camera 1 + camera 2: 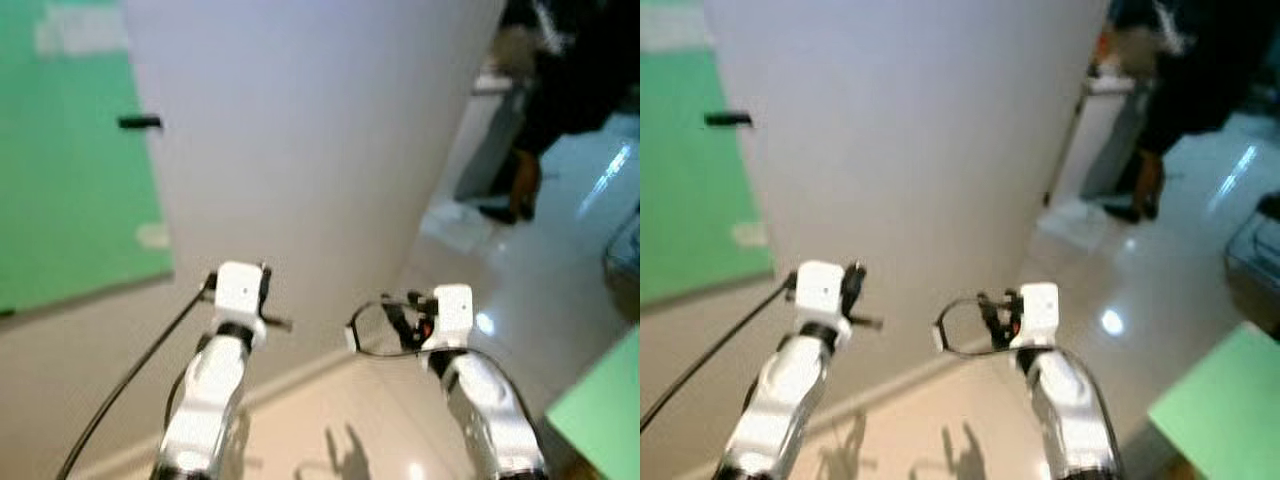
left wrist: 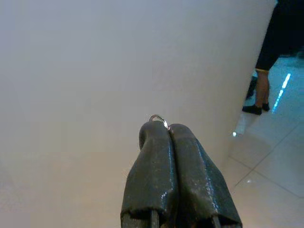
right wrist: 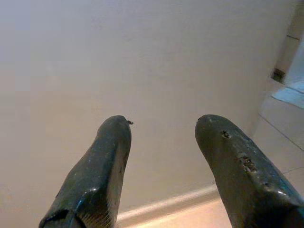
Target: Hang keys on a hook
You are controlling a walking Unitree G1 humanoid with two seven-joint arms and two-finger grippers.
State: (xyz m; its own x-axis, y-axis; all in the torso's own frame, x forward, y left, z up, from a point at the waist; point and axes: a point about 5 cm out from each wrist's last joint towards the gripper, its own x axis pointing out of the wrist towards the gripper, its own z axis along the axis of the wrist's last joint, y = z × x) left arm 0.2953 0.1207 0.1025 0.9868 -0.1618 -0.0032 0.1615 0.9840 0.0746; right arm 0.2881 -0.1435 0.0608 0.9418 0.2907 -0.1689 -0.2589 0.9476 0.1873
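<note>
A short black hook (image 1: pixel 140 122) sticks out of the white wall (image 1: pixel 300 130), high and to the left of both arms. My left gripper (image 2: pixel 164 127) is shut, and a small metal key ring (image 2: pixel 157 118) peeks out between its fingertips; the keys themselves are hidden. It is held up in front of the wall, below and to the right of the hook. My right gripper (image 3: pixel 164 124) stands open with nothing between its fingers (image 3: pixel 102 166), facing the same wall beside the left arm (image 1: pixel 215 380).
A green panel (image 1: pixel 70 150) adjoins the wall on the left. At the upper right stand a person in dark clothes (image 1: pixel 560 90) and a white cabinet (image 1: pixel 490 130) on glossy floor tiles (image 1: pixel 540 270). A green surface (image 1: pixel 600 410) juts in at the lower right.
</note>
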